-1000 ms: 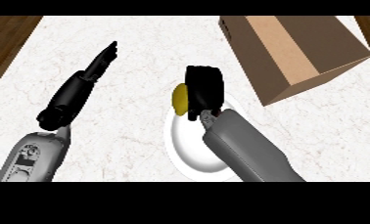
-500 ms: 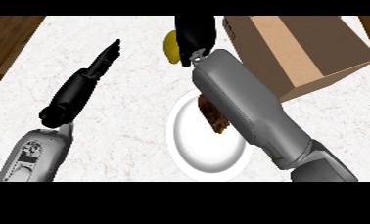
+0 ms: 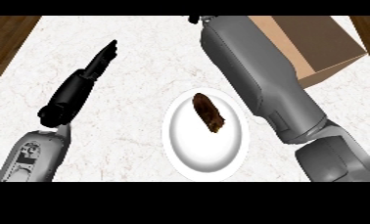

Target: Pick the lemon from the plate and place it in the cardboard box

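Head view: right grey forearm [image 3: 264, 78] stretches far up toward the brown cardboard box [image 3: 321, 47], likely to deliver the lemon; the right robot hand is almost cut off at the top edge, so I cannot tell its state, and the lemon isn't visible. Left robot hand [image 3: 94, 66] rests straight-fingered on the white marble table [image 3: 145, 42], idle. Count: one round white plate [image 3: 206, 157], one dark brown oblong item [image 3: 208, 113] on it, one box.

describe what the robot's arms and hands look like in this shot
Both forearms are smooth grey shells. The left forearm carries small dark markings on its casing and ends in a glossy black left hand with slim black fingers. The right forearm is a broad grey casing with a jointed segment near the elbow; its hand is almost wholly out of view.
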Motion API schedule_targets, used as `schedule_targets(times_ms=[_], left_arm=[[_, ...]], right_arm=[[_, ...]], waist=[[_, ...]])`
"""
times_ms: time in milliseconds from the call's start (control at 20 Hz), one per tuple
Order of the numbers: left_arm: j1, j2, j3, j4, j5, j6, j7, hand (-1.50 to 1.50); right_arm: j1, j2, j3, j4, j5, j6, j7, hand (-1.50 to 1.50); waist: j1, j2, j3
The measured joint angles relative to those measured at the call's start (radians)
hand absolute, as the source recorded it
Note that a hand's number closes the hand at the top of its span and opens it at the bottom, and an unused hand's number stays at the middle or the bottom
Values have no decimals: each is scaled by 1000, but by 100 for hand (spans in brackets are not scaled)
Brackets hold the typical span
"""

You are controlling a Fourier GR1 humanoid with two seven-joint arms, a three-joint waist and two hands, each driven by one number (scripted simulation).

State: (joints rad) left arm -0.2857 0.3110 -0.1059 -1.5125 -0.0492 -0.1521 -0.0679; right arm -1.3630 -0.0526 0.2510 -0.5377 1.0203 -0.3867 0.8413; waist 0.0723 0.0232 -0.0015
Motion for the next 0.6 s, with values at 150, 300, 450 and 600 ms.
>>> schedule_targets(times_ms=[150,300,450,600], left_arm=[[3,8,11,-2,6,-9,-5,0],[9,2,12,2,-2,-3,-13,0],[4,0,16,-4,-7,1,2,0],[3,-2,19,0,-9,-1,-3,0]], right_arm=[[-32,-33,-42,65,9,-63,18,150],[-63,-78,-86,121,4,-97,14,150],[-78,-121,-112,181,4,-105,-5,150],[-84,-161,-133,244,-7,-61,-50,150]], waist=[[-5,-1,0],[-11,-1,0],[-17,-3,0],[-19,-2,1]])
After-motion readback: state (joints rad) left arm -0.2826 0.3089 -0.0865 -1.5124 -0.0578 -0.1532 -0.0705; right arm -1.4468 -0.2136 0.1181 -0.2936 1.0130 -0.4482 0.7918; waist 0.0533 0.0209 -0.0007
